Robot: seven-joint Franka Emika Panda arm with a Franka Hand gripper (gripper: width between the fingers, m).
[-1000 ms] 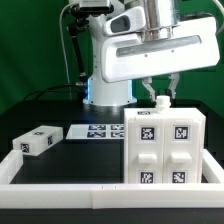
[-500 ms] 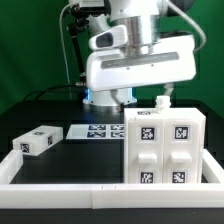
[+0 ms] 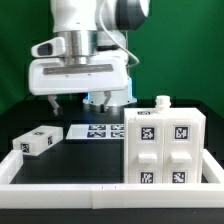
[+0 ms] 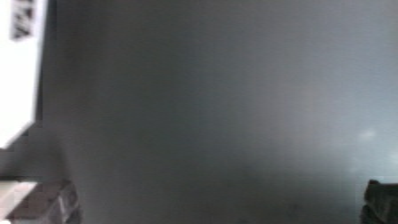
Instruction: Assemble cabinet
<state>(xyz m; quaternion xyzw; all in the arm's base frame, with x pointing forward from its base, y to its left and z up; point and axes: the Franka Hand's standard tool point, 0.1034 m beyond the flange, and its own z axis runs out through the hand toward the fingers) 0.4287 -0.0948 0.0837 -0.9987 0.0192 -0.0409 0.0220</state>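
Observation:
The cabinet body (image 3: 163,150), a large white box with tag markers on its front, stands at the exterior view's right, with a small white knob-like piece (image 3: 161,101) on its top. A smaller white block (image 3: 38,141) with tags lies on the black table at the left. My gripper (image 3: 68,102) hangs above the table between the block and the marker board, apart from both. Its fingers stand wide apart with nothing between them. The wrist view is blurred and shows dark table and part of a white tagged block, with both fingertips (image 4: 381,196) at the frame's lower corners.
The marker board (image 3: 95,131) lies flat behind the table's middle. A low white rim (image 3: 100,195) runs round the black table. The robot's base (image 3: 105,98) stands behind the marker board. A green curtain closes the back.
The arm has swung from above the cabinet body's top over to the exterior view's left. The gripper has opened and is empty. The cabinet parts have not moved.

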